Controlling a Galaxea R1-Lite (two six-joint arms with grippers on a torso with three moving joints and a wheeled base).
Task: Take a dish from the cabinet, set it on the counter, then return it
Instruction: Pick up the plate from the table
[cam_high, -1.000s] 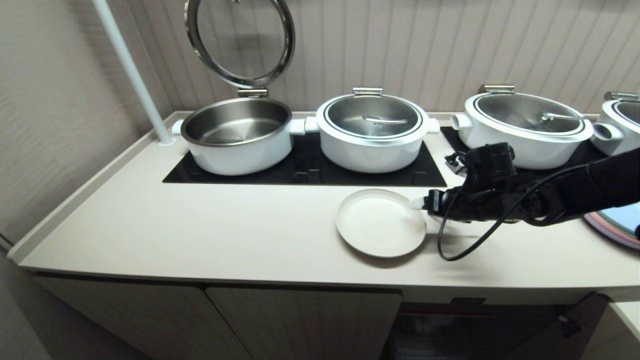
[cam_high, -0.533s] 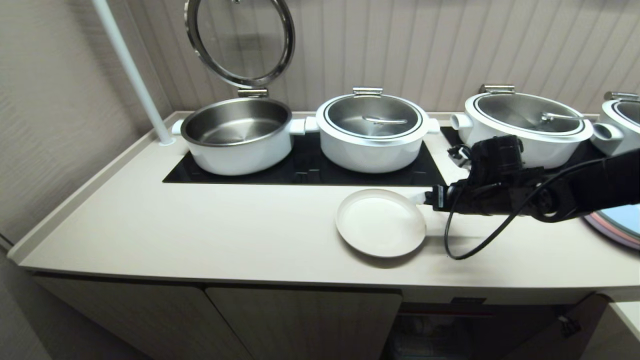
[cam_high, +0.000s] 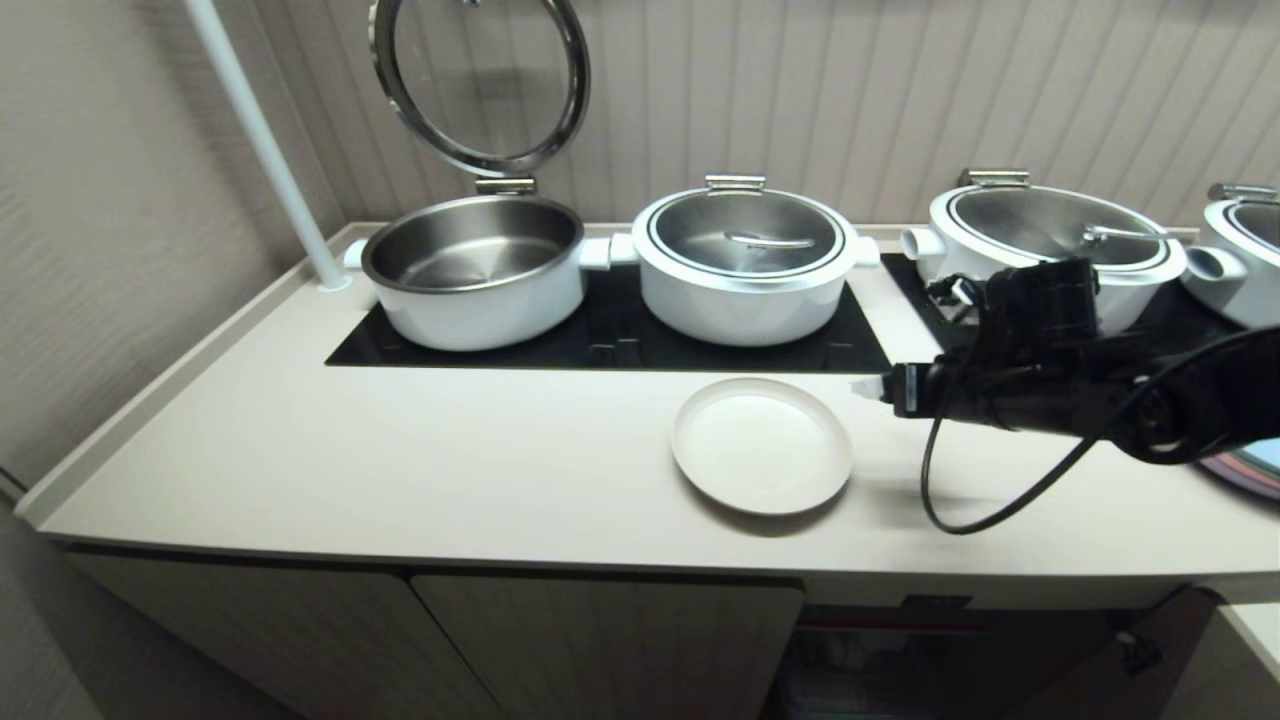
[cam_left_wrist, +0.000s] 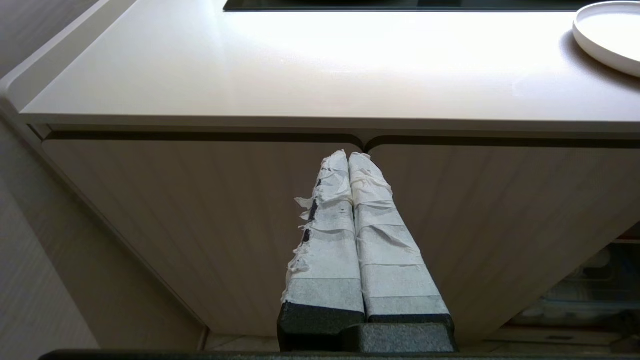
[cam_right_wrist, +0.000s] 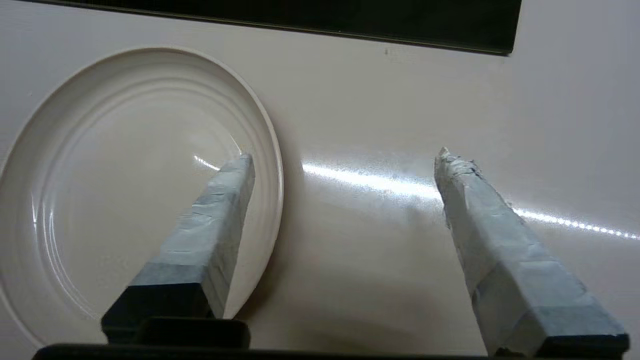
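While my right fingers (cam_right_wrist: 345, 155) stand spread wide and hold nothing, they hover just above the counter (cam_high: 400, 450) at the dish's right edge, clear of its rim. The dish (cam_high: 762, 445) lies flat on the counter in front of the cooktop (cam_high: 610, 335), where 2 white pots sit, 1 with its lid up. My left fingers (cam_left_wrist: 348, 156) are pressed together, empty, down by the cabinet (cam_left_wrist: 200, 210) doors below the counter's front edge.
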